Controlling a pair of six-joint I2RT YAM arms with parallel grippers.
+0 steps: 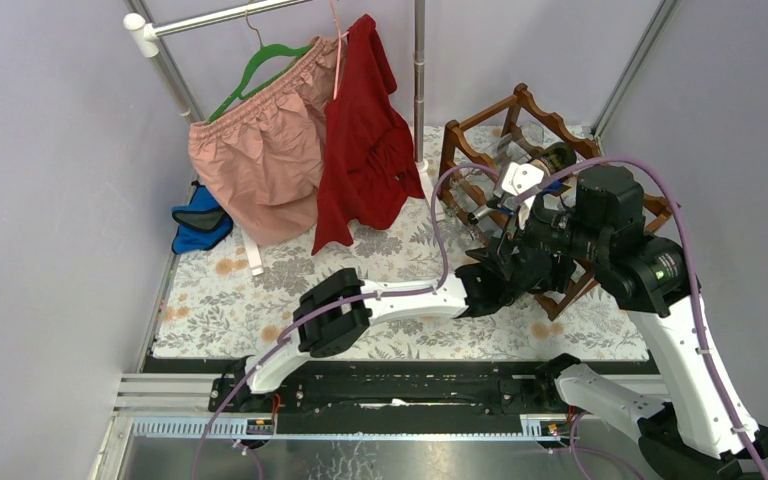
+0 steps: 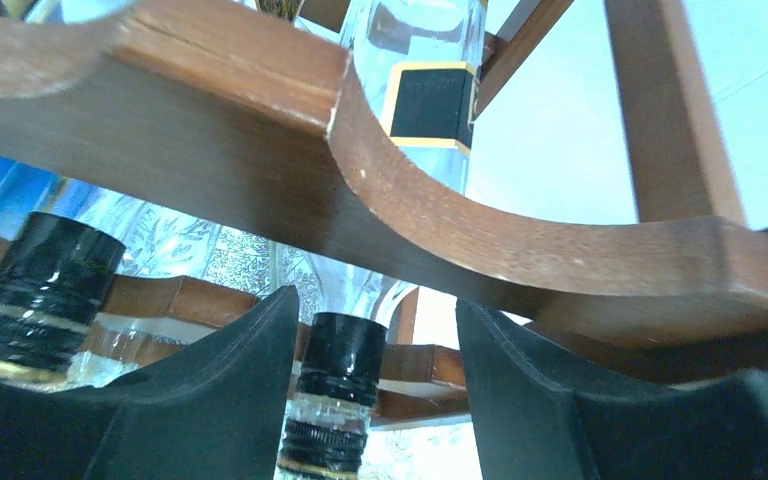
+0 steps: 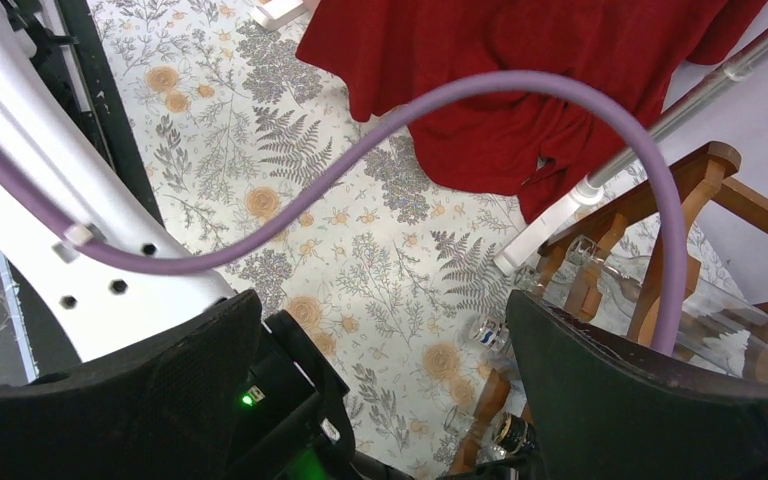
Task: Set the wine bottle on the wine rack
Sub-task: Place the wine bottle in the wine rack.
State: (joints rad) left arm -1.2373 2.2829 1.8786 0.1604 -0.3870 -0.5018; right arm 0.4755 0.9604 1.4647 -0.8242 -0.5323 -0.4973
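Bottle [image 2: 345, 365]: clear glass with a black cap, shown lying in a lower tier of the rack [image 2: 560, 250], cap toward the left wrist camera, beneath a scalloped rail. The neck is framed by the left tool [image 2: 375, 300], whose jaws are set apart on either side of the cap. A gap is visible on both sides, so nothing is gripped. A second bottle [image 2: 50, 285] is seen just beside it, to the left in the wrist view. The first bottle [image 2: 430, 100], black-labelled, runs on beneath the rail. The right tool [image 3: 380, 300] is held wide open over the flowered tabletop [image 3: 290, 130] beside the rack, with nothing between its jaws.

Handling, as judged: the bottle is taken to be rigid, smooth and breakable. Whether it is filled cannot be told, so its weight is left uncertain. The neck, just below the cap, is judged the natural place to be held, being the narrowest part; the ridged band there would serve as a stop against slipping. When held by the neck alone, the long body acts as a lever, so drooping and twisting are to be expected. On the scallops the round body can be rolled by a light knock.

Placement is judged done. A straight withdrawal along the neck's axis is called for, so that neither cap nor rail is struck.
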